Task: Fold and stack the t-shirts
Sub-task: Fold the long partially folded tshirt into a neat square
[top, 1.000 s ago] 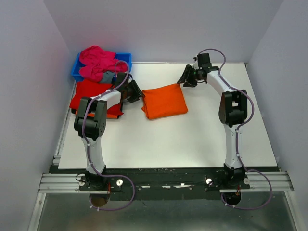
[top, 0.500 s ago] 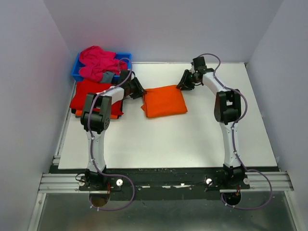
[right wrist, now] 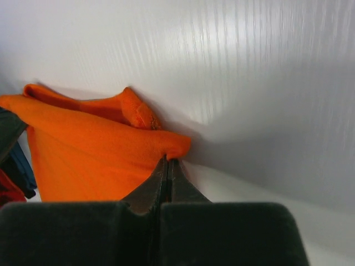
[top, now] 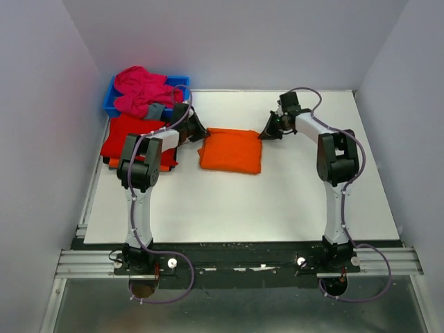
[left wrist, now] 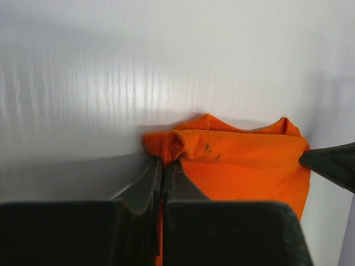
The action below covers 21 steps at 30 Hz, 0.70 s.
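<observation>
Orange t-shirt slid left, left claw, right claw seemingly pinching corners

Soft, even light from above; I see crisply from overhead and blurrily at my wrists.

From the top view the matte white table is bright and evenly lit, with only faint, soft-edged shadows and no hard glare. At my left wrist, vertical streaks of sheen run across the white surface. My left gripper is a dark, unfocused mass in the foreground, while the folded bright orange cloth t-shirt is fairly sharp, with a grey shadow to its left. My right gripper is equally blurred, and a soft shadow lies to the right of the cloth.
</observation>
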Tool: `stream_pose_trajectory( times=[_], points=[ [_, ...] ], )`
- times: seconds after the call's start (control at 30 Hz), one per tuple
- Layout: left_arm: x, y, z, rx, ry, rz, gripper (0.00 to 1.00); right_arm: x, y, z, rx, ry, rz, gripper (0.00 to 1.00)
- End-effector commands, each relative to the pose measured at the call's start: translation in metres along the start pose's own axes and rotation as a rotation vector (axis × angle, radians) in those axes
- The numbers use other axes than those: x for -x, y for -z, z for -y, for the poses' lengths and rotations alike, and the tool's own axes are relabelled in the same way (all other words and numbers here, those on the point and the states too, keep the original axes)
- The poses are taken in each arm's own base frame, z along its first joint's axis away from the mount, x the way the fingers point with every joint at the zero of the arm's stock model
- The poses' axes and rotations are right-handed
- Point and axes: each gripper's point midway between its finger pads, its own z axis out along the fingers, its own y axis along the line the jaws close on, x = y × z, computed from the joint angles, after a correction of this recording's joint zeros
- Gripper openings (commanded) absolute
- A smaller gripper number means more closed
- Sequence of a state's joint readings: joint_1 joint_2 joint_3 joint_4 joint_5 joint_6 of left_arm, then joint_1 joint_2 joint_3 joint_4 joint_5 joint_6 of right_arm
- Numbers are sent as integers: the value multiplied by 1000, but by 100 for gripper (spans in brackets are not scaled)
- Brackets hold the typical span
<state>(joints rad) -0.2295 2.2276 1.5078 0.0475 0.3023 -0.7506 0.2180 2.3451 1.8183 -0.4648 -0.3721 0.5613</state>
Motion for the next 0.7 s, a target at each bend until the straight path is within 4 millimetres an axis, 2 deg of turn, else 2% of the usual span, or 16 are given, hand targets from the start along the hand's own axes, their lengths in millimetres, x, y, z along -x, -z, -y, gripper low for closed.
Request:
stream_pose_trajectory(
  times=[0.0, 0.03, 0.1, 0.27, 0.3, 0.33, 0.37, 0.4, 0.43, 0.47, 0.57, 0.67],
  points=[
    [-33, 34, -8, 3, -11, -22, 1, -18, 42, -7, 2, 15, 61, 1],
    [-43, 43, -13, 12, -1, -21, 1, -27, 47, -4, 6, 13, 61, 1],
    [-58, 61, -13, 3, 3, -19, 1, -58, 54, 10, -4, -6, 36, 1],
    [-113, 103, -19, 19, -32, -55, 1, -109, 85, 27, -3, 12, 17, 1],
    [-125, 110, -22, 22, -37, -64, 3, -117, 91, 26, 12, 19, 19, 3],
    [-131, 117, -23, 23, -41, -64, 6, -127, 96, 28, 19, 23, 19, 10],
    [-139, 123, -27, 32, -36, -69, 14, -135, 100, 32, 18, 26, 19, 21],
    [-141, 128, -28, 31, -28, -62, 29, -138, 104, 31, 27, 36, 30, 36],
    [-142, 132, -27, 19, -33, -56, 39, -141, 108, 30, 48, 59, 39, 45],
    [-142, 134, -27, 19, -42, -54, 48, -142, 109, 28, 63, 69, 45, 46],
    [-139, 136, -23, 21, -60, -62, 55, -147, 109, 26, 95, 81, 36, 52],
    [-136, 134, -19, 11, -68, -65, 57, -150, 103, 25, 118, 81, 30, 57]
  ],
)
